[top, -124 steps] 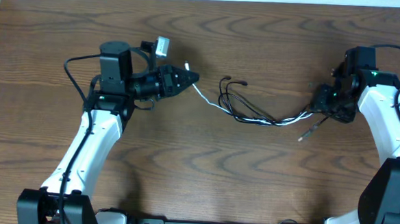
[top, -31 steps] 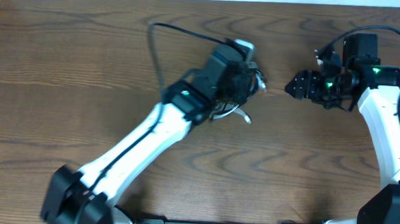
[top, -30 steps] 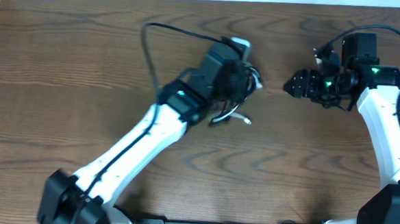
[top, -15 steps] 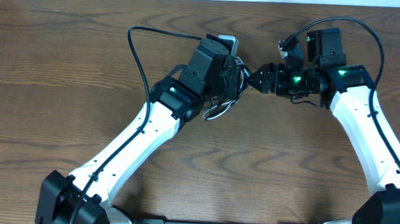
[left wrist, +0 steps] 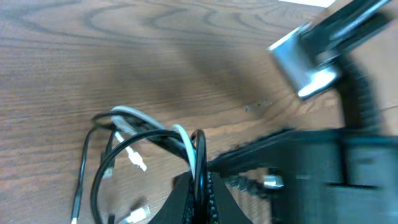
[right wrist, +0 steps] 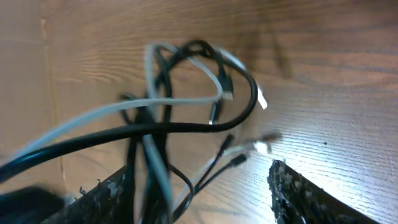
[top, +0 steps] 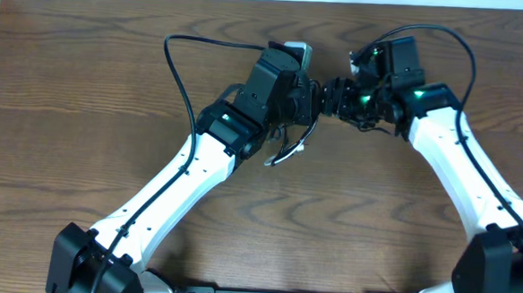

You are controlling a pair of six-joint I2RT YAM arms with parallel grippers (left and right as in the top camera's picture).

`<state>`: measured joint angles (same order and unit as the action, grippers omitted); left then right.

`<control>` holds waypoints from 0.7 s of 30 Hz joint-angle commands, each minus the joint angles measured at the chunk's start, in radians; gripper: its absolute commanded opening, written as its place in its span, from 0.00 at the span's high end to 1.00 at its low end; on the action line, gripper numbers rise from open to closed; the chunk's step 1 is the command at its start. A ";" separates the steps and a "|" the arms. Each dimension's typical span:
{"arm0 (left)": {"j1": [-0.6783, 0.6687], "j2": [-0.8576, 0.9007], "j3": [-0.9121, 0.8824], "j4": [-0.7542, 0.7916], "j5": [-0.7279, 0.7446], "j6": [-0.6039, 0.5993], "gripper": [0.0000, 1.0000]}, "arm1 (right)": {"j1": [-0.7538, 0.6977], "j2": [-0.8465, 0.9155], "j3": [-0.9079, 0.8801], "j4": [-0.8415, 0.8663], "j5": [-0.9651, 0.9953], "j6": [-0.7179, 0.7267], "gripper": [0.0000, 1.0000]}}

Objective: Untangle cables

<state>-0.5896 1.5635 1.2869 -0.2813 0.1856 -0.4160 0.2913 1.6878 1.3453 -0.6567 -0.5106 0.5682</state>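
In the overhead view, both arms meet over the middle of the counter (top: 77,74). The left fingers (top: 311,102) and the right fingers (top: 330,97) are nearly tip to tip. The cables (top: 287,151) are a small clump at the left fingers. One loop and a pale plug end hang below them, clear of the wood.

In the left wrist view, a black cord and a white cord run up between the left fingers, which are clenched on them. The rest of the bundle fans out to the left in loose loops, with small white plugs hanging above the counter. The dark body of the other arm crowds in from the right, blurred.

In the right wrist view, the right fingers are released and spread wide. The knot of black and white cords sits ahead of them and partly between them. A thick black strand and a pale one cross low in front. We cannot tell which strand belongs to which cord.

We judge this to be the handover step: one side pins the bundle while the other comes in for a second hold. The next move calls for opening the left fingers to let the bundle go, before the right fingers close.
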 commanded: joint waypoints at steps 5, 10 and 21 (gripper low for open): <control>0.052 -0.083 0.012 0.032 0.008 -0.009 0.93 | 0.013 0.121 0.008 -0.011 0.175 0.092 0.42; 0.111 -0.191 0.012 -0.001 0.008 -0.008 0.93 | -0.009 0.193 0.008 0.003 0.187 0.101 0.53; 0.253 -0.375 0.012 -0.080 0.009 -0.008 0.93 | -0.031 0.288 0.008 -0.013 0.262 0.088 0.65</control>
<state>-0.3588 1.2034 1.2797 -0.3309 0.2001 -0.4225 0.2600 1.9579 1.3525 -0.6670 -0.2958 0.6640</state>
